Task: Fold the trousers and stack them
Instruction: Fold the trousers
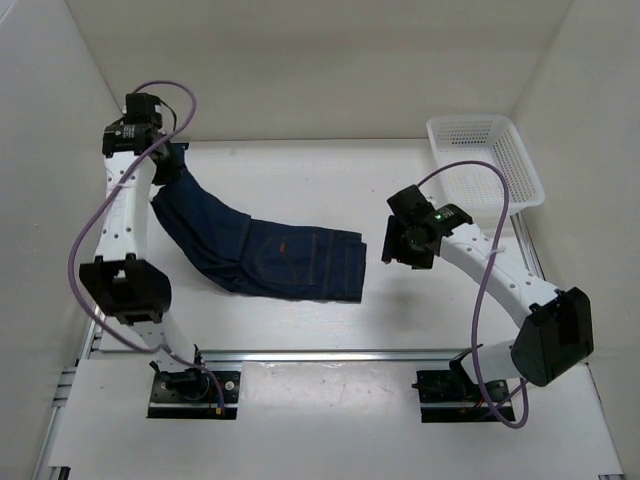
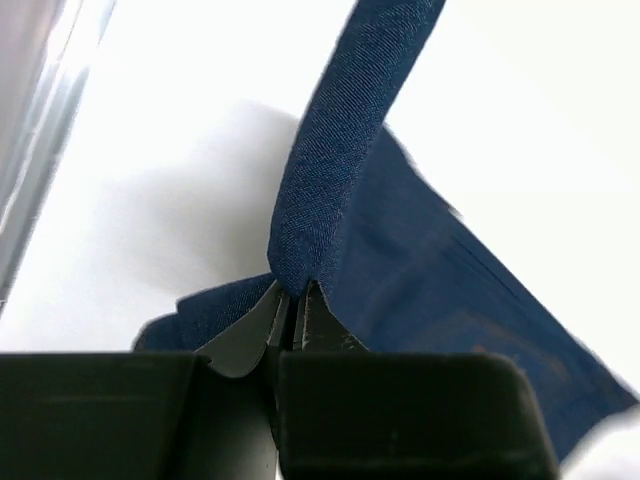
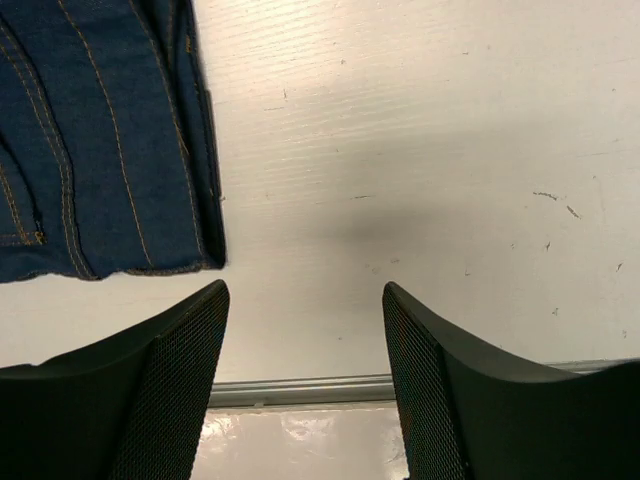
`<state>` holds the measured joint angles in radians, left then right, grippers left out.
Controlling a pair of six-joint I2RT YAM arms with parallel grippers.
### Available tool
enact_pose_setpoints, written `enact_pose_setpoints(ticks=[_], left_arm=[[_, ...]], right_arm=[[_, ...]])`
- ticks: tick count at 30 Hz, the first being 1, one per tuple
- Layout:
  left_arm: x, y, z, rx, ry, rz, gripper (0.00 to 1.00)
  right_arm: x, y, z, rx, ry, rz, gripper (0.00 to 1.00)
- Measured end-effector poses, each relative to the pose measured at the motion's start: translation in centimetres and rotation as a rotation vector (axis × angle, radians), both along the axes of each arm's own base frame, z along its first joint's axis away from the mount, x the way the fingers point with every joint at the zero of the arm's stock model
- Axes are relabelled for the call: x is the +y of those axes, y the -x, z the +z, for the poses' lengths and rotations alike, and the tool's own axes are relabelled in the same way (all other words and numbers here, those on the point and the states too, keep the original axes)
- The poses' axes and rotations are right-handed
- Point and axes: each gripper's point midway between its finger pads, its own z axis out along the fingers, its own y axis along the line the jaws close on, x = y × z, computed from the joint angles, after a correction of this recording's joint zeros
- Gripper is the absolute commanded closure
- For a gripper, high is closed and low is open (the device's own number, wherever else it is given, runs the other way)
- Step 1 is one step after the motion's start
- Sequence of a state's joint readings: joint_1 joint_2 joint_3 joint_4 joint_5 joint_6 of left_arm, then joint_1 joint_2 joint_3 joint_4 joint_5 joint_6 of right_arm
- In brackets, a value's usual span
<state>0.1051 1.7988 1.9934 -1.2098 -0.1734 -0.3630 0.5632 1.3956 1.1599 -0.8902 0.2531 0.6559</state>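
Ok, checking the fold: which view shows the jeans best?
Top external: nearly the whole jeans, laid out. Left wrist shows only the cloth pinched in the left gripper; right wrist just one stitched edge.

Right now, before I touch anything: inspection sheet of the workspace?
Surface: white table, faint scuffs in the right wrist view.
Job's things: trousers, dark blue denim, lying stretched out left of centre, one end pinched at far left.
Clutter: white mesh basket at the far right corner; nothing seen inside.
Grippers: left gripper shut on the trousers' cloth; right gripper open, holding nothing, over bare table beside the trousers' edge.
Cables: purple cables loop along both arms, off the cloth.
Surroundings: white walls around; metal rail along the near edge.
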Motion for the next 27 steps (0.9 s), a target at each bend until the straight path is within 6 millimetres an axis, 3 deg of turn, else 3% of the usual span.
enact_pose_setpoints(ticks=[2,5,17,21,25,27], left_arm=[[-2.8,1.2,1.7,-0.040,0.008,-0.065,0.90],[-7.1,3.4,2.6,-0.052,0.033,-0.171,0.90],[-26.2,11.8,1.1,-0.022,0.198,-0.529,0.90],[-31.2,13.1,0.2,0.002,0.244,-0.533,0.90],[-36.2,12.6,-0.9,0.013,0.275,-0.517,0.90],[-38.8,12.5,-1.8,0.020,0.290,-0.517,0.43]], right_arm=[[-0.1,0.2,0.4,-0.010,-0.010,-0.007,0.32],[-0.4,0.7,1.0,-0.024,-0.021,-0.012,0.32],[-1.9,2.3,2.5,-0.063,-0.025,-0.038,0.31],[-2.7,3.1,3.1,-0.071,-0.023,-0.060,0.30],[-3.3,3.7,3.4,-0.084,-0.019,-0.081,0.30],[-3.8,4.2,3.5,-0.085,-0.013,-0.091,0.30]])
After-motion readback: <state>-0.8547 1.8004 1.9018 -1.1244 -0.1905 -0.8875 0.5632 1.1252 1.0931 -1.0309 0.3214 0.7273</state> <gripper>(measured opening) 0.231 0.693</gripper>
